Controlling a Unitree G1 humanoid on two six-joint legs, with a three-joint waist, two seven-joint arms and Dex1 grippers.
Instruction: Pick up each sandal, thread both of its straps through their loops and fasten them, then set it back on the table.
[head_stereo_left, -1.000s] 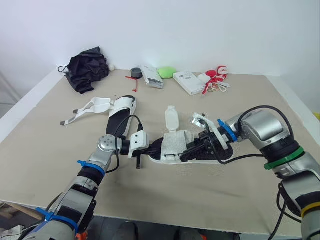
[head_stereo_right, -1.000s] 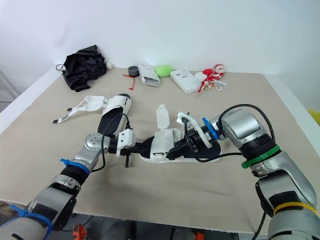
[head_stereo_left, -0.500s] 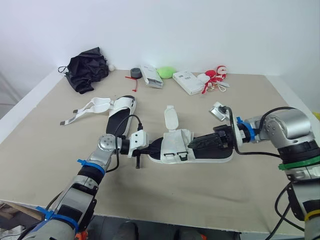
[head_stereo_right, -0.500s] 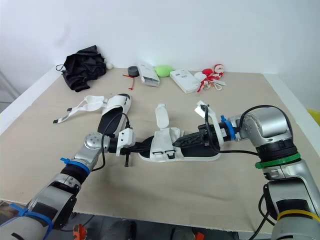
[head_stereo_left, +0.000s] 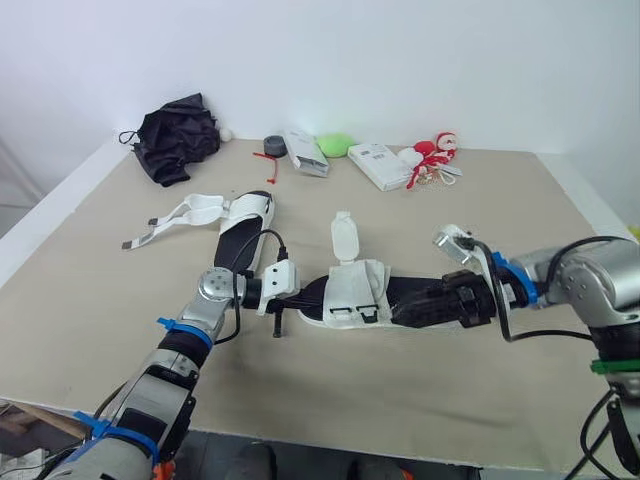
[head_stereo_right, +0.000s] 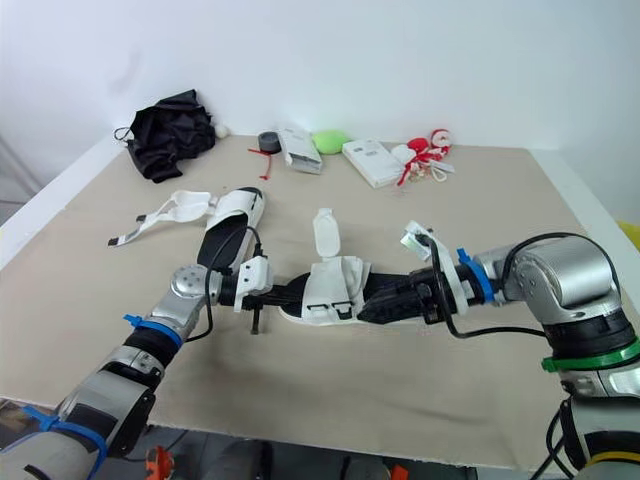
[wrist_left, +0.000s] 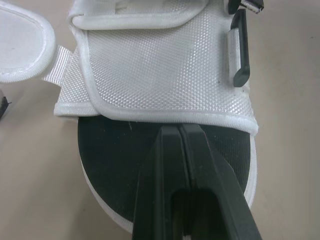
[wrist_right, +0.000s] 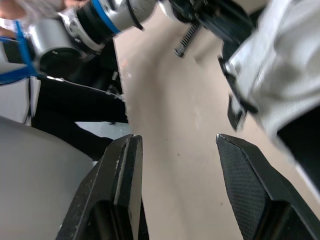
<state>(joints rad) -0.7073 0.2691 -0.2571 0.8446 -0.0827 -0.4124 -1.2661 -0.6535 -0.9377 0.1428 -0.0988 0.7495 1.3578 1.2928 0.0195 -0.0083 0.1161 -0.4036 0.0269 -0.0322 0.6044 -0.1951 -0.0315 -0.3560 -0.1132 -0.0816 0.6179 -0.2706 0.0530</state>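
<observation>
sandal (head_stereo_left: 385, 300) at the counter (head_stereo_left: 420, 400) centre, toe to 9 o'clock, heel to 3 o'clock. it looks light: the black sole seems fairly stiff and the white woven straps limp. i judge the sole edge best for lifting, and the tip of the free strap (head_stereo_left: 343, 238), lying toward 12 o'clock, best for threading. my left tool (wrist_left: 178, 129) has its fingers together over the toe. my right tool (wrist_right: 177, 140) is spread apart at the heel and hides it. the loops (head_stereo_left: 352, 313) are too small to tell whether they are threaded. the second sandal (head_stereo_left: 240, 220) lies at 10 o'clock.
</observation>
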